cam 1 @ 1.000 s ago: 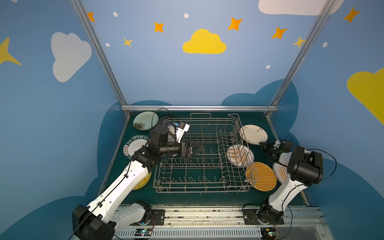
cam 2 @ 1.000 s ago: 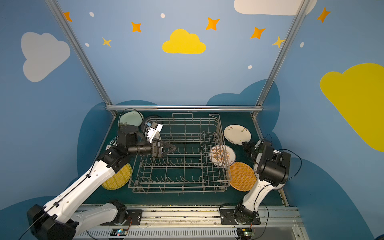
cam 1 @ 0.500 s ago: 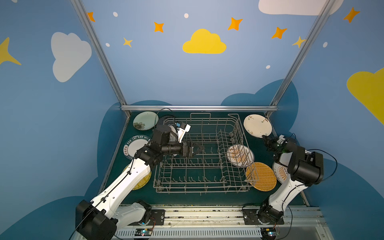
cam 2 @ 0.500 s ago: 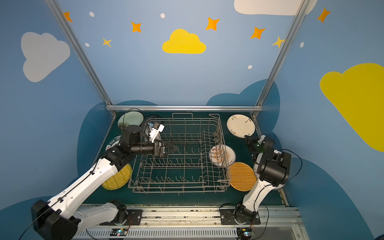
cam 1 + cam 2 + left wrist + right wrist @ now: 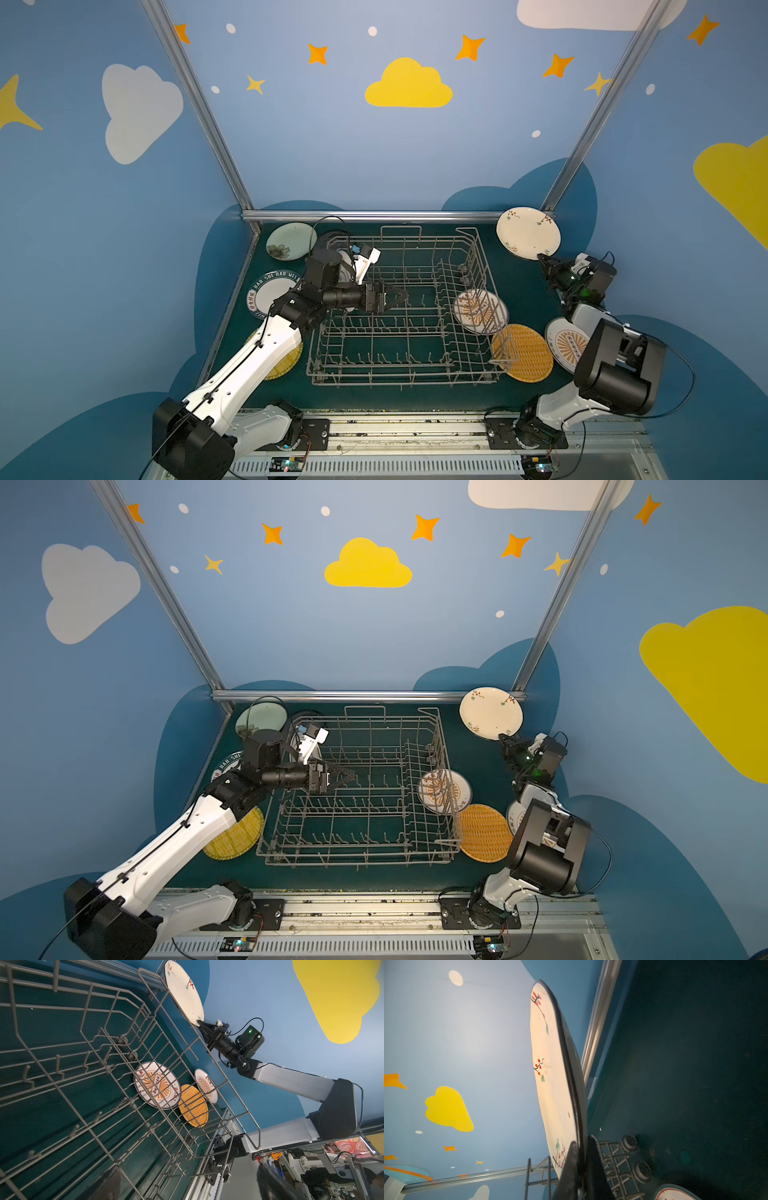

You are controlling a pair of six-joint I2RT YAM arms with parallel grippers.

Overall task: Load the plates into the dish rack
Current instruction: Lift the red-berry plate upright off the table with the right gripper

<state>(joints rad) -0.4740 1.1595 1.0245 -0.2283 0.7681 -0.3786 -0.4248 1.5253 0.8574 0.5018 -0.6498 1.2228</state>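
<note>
Cream floral plate (image 5: 528, 239) pinched at rim by right gripper (image 5: 541, 257), aloft beside dish rack (image 5: 395, 328). Left gripper (image 5: 401, 296) spread wide, empty. Likely carry step; next: edge-on drop between tines.

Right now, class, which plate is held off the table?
The cream berry-sprig plate, gripped at its rim by the right tool; it alone is raised and tilted.

Cream plate (image 5: 528, 239) w/ red-berry sprigs; grey rack (image 5: 415, 321); orange woven plate (image 5: 530, 353); sunburst plate (image 5: 478, 311) white/orange.

Dark-rimmed plate (image 5: 268, 295), rim lettering "HAO SHI HAO WEI", centre characters too small to read
</note>
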